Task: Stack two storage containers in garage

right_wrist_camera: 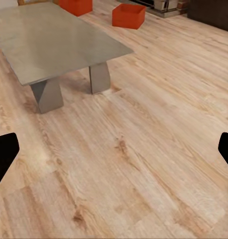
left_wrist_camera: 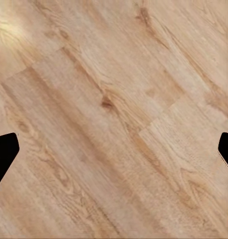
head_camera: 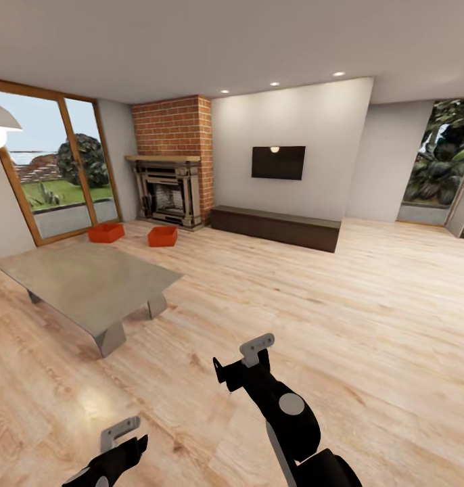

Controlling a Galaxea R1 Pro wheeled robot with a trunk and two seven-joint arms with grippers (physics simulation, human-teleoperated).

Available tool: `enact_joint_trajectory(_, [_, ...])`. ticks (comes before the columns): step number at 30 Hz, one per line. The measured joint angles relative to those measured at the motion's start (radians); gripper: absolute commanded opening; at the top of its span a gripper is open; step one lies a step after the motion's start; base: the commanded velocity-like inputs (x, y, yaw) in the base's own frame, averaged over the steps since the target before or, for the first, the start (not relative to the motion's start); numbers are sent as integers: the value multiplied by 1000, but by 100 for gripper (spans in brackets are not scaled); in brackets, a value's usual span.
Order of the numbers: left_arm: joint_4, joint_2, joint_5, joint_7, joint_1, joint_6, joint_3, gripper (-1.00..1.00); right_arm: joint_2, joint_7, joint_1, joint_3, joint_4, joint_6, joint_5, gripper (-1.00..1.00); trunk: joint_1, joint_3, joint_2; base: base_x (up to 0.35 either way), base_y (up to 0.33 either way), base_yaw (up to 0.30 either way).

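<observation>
Two orange-red storage containers stand on the light wood plank floor of the living room, far ahead by the brick fireplace (head_camera: 170,193): one (head_camera: 106,233) nearer the glass doors, the other (head_camera: 163,236) beside it. The right wrist view catches both beyond the table, the nearer container (right_wrist_camera: 128,15) and the farther container (right_wrist_camera: 76,5). My left gripper (head_camera: 129,436) hangs low over bare planks, open, its fingers (left_wrist_camera: 4,155) wide apart. My right gripper (head_camera: 239,358) is held ahead of me, also open, its fingertips (right_wrist_camera: 4,154) with nothing between them. Both are far from the containers.
A low grey coffee table (head_camera: 90,277) stands between me and the containers, to the left. A dark low cabinet (head_camera: 276,226) runs under a wall TV (head_camera: 278,162). Wood-framed glass doors (head_camera: 56,169) are at the left. Open plank floor spreads to the right.
</observation>
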Motion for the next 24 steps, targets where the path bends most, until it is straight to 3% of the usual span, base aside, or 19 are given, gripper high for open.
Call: enact_joint_trajectory(24, [0, 0, 0, 0, 0, 0, 0, 100, 0, 0, 0, -1, 0, 0, 0, 100, 0, 0, 0, 337, -130, 0])
